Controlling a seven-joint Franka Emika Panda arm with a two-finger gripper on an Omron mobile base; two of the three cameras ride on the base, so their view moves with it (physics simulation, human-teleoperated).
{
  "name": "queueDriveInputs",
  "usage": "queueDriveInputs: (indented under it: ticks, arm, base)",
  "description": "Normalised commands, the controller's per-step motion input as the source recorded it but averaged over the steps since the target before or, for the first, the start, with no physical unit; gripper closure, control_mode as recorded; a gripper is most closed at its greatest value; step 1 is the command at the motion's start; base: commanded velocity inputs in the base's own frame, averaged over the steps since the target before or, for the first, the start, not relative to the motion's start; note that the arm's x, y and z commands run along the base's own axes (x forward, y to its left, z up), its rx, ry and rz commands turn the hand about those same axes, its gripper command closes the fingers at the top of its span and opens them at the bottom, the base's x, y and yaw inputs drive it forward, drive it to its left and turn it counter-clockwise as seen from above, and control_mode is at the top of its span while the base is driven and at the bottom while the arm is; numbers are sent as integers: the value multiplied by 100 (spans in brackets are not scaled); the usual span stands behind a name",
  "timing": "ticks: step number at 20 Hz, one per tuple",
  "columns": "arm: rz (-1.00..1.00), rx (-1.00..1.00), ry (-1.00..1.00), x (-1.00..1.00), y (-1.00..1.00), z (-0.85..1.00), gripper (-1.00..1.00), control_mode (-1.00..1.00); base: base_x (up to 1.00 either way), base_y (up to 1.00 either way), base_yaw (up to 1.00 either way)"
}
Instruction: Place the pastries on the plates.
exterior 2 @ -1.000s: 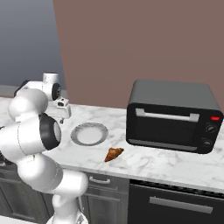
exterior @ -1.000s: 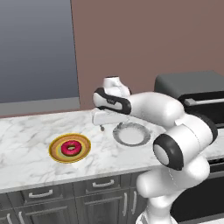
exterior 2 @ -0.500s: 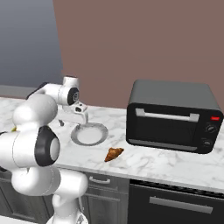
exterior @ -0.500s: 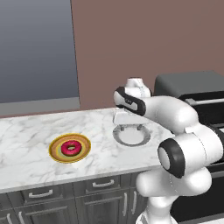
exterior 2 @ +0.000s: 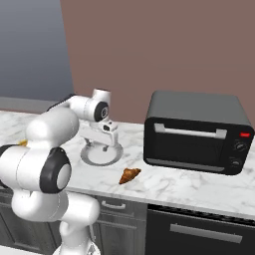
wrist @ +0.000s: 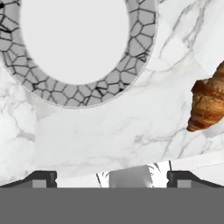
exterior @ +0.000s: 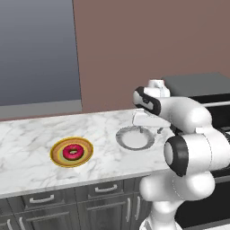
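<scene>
Big marble counter under everything, with the black toaster oven parked well off to the gripper's far side, away from the plates, so probably no bother unless the arm swings wide past the croissant. Grey-white plate sitting right below the gripper, bare in the middle, which makes sense as the landing spot for the second pastry. Yellow-orange plate well apart on the other side, already carrying the pink donut dead centre, so that half looks done. Gripper hanging low over the grey-white plate's near edge with the jaws spread wide and nothing between them, presumably on the way to a pickup rather than a drop. Croissant lying flat on the bare marble just beside that plate, on the toaster side, touching neither plate nor oven; in the hand view, off to the right edge and partly cut off, so not yet lined up between the fingertips. Hard to say from the base views exactly how high the fingers sit above the plate rim, maybe just clear of it. Nothing standing between gripper and croissant except that ribbed rim, so a short sideways hop and a drop down looks like the next thing needed.
</scene>
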Motion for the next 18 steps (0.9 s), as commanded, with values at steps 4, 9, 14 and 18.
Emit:
queueDriveInputs:
  ticks: [4,9,14,18]
  arm:
    - [-10,-10,0,-11,-58,-14,-100,-100]
    - [-8,-9,0,-15,-55,-11,-100,-100]
    - [-9,-4,0,-6,-37,-8,-100,-100]
    - [-8,-1,0,-1,0,-17,-100,-100]
  base:
    - [0,0,0]
    - [0,0,0]
    - [0,0,0]
    - [0,0,0]
